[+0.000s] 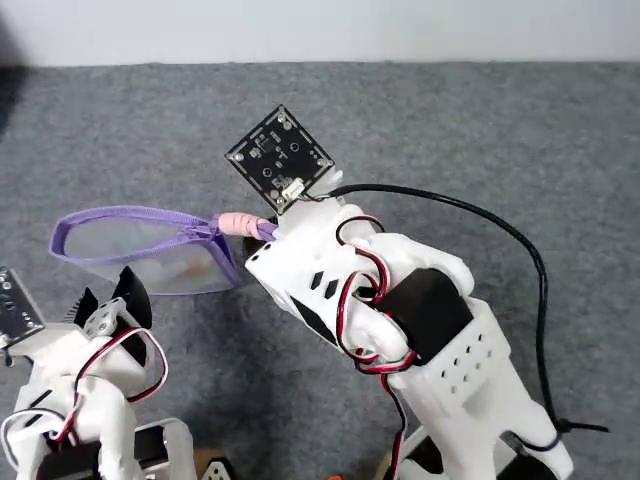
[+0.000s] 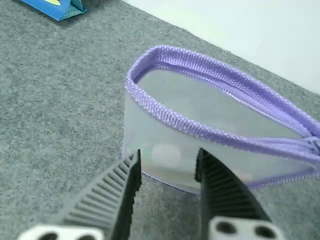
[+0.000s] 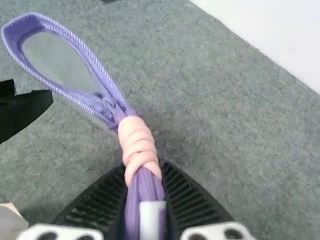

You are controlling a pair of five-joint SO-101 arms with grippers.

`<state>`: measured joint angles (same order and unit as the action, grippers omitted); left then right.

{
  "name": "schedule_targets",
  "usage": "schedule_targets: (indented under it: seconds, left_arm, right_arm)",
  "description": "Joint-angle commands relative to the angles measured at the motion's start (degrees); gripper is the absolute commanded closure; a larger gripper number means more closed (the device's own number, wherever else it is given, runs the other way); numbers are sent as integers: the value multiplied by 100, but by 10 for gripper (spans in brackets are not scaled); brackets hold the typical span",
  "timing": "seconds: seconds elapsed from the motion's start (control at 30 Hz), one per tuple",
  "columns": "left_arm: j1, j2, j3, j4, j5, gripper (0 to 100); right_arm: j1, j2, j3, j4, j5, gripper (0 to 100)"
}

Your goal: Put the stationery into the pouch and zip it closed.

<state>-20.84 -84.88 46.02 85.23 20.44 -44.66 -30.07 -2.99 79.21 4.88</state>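
Purple-zipped translucent pouch [image 1: 140,245] stands on the grey felt bench [image 1: 480,140], between the two arms. Mouth is wide open, with the zip teeth forming one long loop. The slider sits at the end toward the right arm. Zip not closed.

Right end effector [image 3: 142,175]: pressed together on the zip pull [image 3: 137,142], a purple strap with a pink knotted wrap. The strap runs back between the jaws and the pink knot sits just outside the tips. In the high view the pull comes straight off the pouch's corner into the grip.

Left end effector [image 2: 168,156]: spread, nothing between the jaws. Tips are just beside the pouch's long side wall, low down near the base; can't tell if they touch it. High view puts it on the near side of the pouch, toward the end away from the slider.

Contents: a pale shape shows through the wall, can't tell what it is.

Blue object [image 2: 55,7] lies on the bench well apart from the pouch. White wall [image 1: 300,30] runs along the bench's far edge. Black cable [image 1: 500,225] loops from the right arm out over the bench.
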Motion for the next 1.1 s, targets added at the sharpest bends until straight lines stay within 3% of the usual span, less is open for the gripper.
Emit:
schedule_targets:
  seconds: [0.0,0.1,0.87,1.07]
  left_arm:
    - [18,-26,-268,-123,-44,815]
    - [18,-26,-268,-123,-35,816]
    - [18,-26,-268,-149,-26,817]
    - [18,-26,-268,-149,-26,817]
  right_arm:
    - [-154,-110,-9,-127,-53,854]
    - [-330,-92,0,-127,-53,793]
    - [-453,857,422,-127,-378,812]
    - [-470,875,1037,-760,-545,812]
